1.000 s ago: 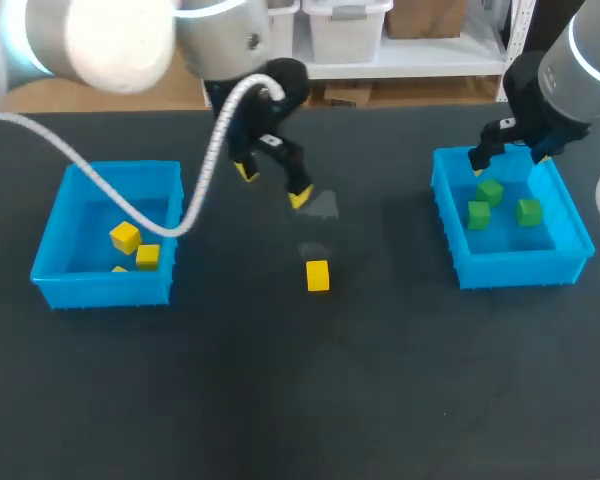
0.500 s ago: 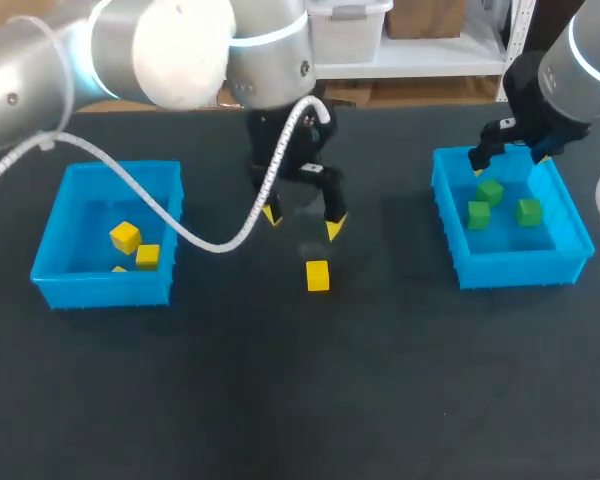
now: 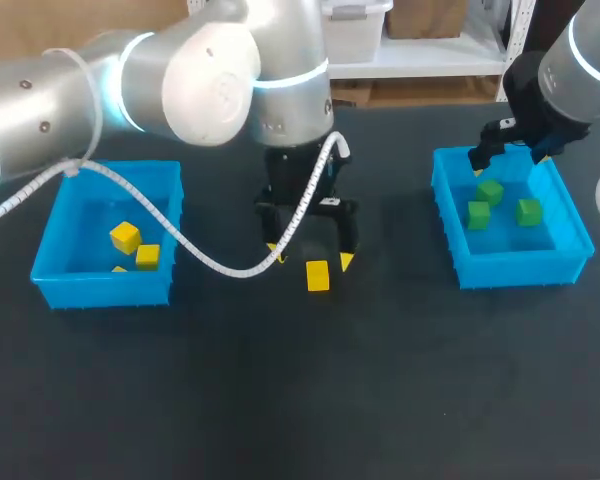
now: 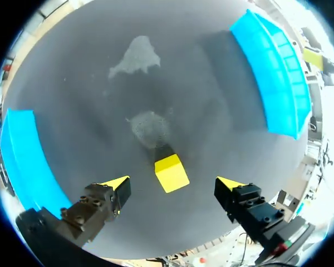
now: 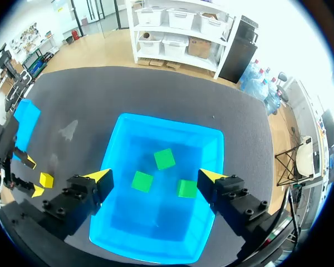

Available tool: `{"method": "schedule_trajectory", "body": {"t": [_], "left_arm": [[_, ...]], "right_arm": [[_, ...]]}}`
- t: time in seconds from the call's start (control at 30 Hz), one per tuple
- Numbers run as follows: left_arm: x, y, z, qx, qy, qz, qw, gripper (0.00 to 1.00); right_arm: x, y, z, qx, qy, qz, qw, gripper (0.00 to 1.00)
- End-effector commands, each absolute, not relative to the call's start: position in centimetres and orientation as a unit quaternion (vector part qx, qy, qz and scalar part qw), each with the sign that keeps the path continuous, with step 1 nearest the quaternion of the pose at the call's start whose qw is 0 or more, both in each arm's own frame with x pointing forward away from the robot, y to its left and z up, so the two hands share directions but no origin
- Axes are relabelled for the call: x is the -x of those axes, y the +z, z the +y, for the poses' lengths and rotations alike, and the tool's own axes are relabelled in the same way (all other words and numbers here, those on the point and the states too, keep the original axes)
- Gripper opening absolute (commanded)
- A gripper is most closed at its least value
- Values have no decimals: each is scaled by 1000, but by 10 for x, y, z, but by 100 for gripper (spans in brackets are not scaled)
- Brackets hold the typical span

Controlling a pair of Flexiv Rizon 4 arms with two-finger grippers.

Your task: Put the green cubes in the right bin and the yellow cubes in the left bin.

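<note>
A yellow cube [image 3: 318, 276] lies alone on the dark table near the middle. My left gripper [image 3: 310, 256] hangs open just over it, one yellow tip on each side; in the left wrist view the cube [image 4: 171, 173] sits between the fingers of the gripper [image 4: 173, 186], touching neither. The left bin [image 3: 105, 288] holds yellow cubes [image 3: 125, 237]. The right bin [image 3: 525, 270] holds three green cubes [image 3: 490, 192]. My right gripper [image 3: 510, 160] is open above that bin's far side, empty, and the green cubes [image 5: 142, 181] lie below the gripper [image 5: 156, 178].
The left arm's white cable [image 3: 150, 215] loops over the left bin's right side. Pale smudges [image 4: 134, 55] mark the table ahead of the left gripper. Blue bin walls [image 4: 275, 78] show on both sides in the left wrist view.
My left gripper has moved right and towards the front of the table, turned, and come down around the lone yellow cube. The right arm has not moved.
</note>
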State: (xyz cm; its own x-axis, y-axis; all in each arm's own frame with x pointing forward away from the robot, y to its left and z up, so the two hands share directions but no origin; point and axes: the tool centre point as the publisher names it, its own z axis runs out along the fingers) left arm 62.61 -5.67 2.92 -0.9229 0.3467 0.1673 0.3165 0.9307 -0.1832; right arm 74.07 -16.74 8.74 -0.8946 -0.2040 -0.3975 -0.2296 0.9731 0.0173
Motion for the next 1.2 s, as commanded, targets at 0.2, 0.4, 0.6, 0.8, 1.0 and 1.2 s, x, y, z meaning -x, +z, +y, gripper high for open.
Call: {"method": "schedule_trajectory", "body": {"t": [0.2,0.4,0.6,0.8,1.0,1.2], "left_arm": [[-636,12,-60,145,51,-982,107,100],[-639,11,-69,135,48,-984,110,100],[-636,11,-78,133,46,-983,116,100],[-631,9,-81,135,43,-982,123,100],[-626,8,-80,141,38,-981,128,9],[-622,7,-76,147,33,-980,130,0]], "right_arm": [[-738,87,-168,110,31,972,204,100],[-738,87,-168,110,31,972,204,100],[-738,87,-168,110,31,972,204,100],[-738,87,-168,110,31,972,204,100],[-738,87,-168,110,31,972,204,100],[-738,87,-168,110,31,972,204,100]]}}
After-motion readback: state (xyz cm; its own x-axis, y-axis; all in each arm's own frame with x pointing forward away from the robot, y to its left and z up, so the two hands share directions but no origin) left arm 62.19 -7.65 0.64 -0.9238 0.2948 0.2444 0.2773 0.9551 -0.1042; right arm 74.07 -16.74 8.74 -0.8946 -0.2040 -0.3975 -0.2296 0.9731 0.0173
